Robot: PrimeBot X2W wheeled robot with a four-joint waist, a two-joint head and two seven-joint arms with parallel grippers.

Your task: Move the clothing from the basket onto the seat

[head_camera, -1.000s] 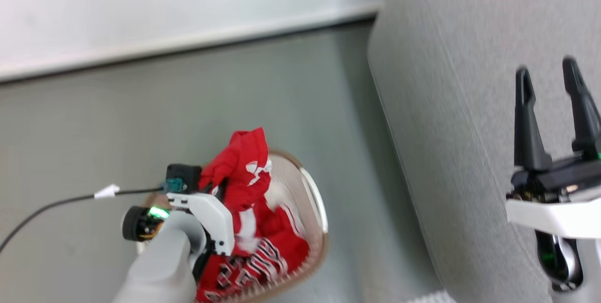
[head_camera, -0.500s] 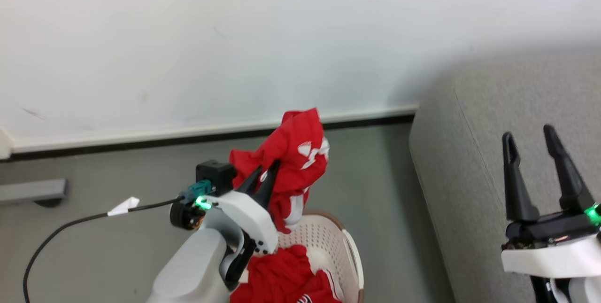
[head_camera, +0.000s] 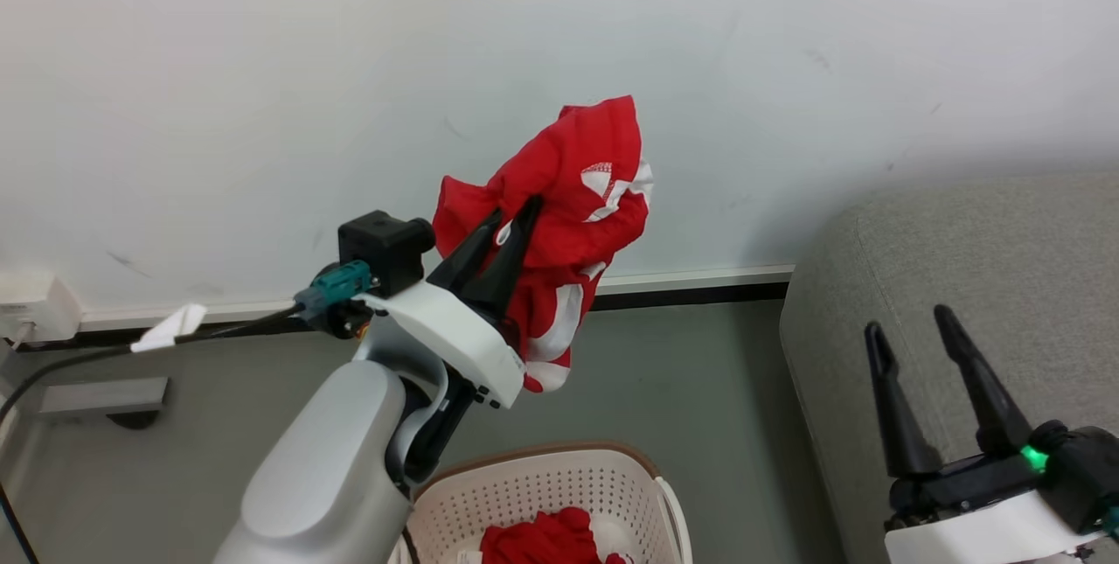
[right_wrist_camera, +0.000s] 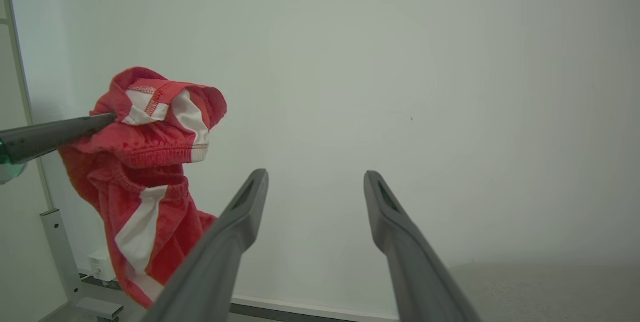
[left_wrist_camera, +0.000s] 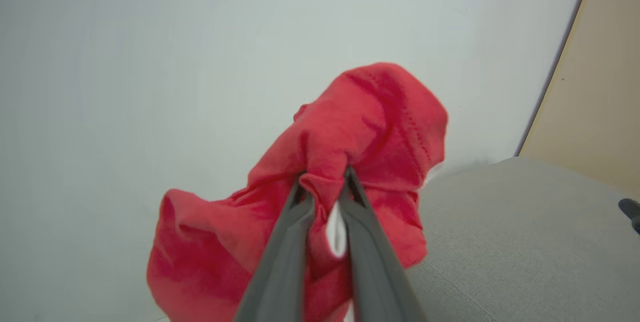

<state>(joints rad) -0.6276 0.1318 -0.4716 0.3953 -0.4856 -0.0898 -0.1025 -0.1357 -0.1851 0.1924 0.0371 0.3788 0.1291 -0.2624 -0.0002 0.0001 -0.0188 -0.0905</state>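
The seat takes up the head view from 3 to 5 o'clock. The basket stands on the floor at 6 o'clock with a red bundle of clothing inside it. High above the basket and well clear of its rim, the red garment hangs against the wall. The left tool has its two fingers pinched almost together on a fold near the top of the cloth. The right tool stands wide open and empty over the seat's near edge at 4 o'clock. The step in hand looks like the lift out of the basket. The carry to the seat would go best by swinging the left arm towards 3 o'clock at this height, so the trailing end clears the seat's rounded side. The arm should then lower until the cloth rests on the cushion before the fingers part. Thin fabric held by one small fold could slip in a quick swing. The garment's long axis runs roughly from 12 to 6 o'clock, with the bunched crown up and the white-striped loose end pointing down towards 6 o'clock.
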